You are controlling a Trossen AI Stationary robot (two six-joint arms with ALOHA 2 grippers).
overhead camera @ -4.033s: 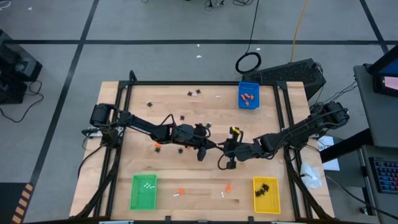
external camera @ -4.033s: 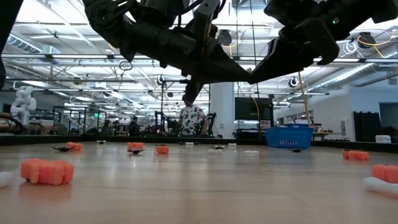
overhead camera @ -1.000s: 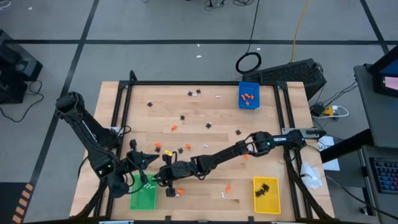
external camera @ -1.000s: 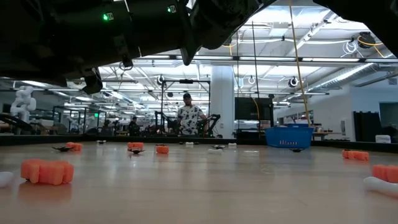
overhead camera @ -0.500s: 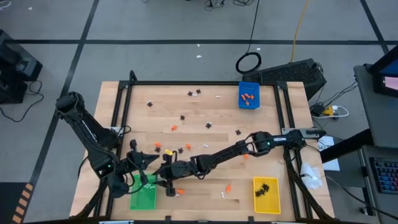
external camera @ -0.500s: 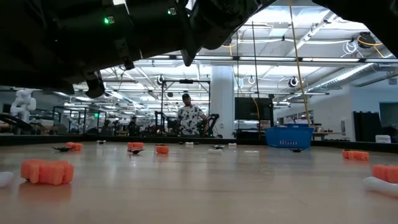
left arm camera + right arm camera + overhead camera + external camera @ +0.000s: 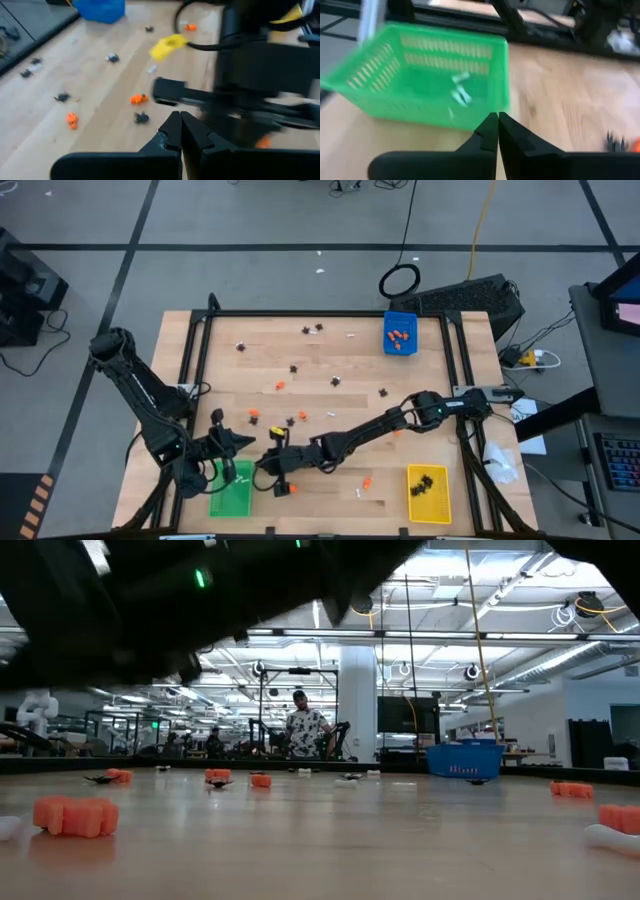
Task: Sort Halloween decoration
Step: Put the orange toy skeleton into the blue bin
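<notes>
Sorting partly done: your green tray (image 7: 231,490) holds few bones; orange lumps (image 7: 139,99), spiders (image 7: 141,118) lie scattered beyond it. Right gripper (image 7: 498,121) beside tray, left gripper (image 7: 180,121) above it: both pressed together, empty.

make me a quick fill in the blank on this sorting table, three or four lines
1. The white bone-like sticks lie inside the ____ tray.
2. The orange lumps already sorted sit in the ____ tray.
3. The black spider-like shapes fill the ____ tray.
4. The right gripper has its jaws ____, facing the green tray.

Missing words: green; blue; yellow; shut
</notes>
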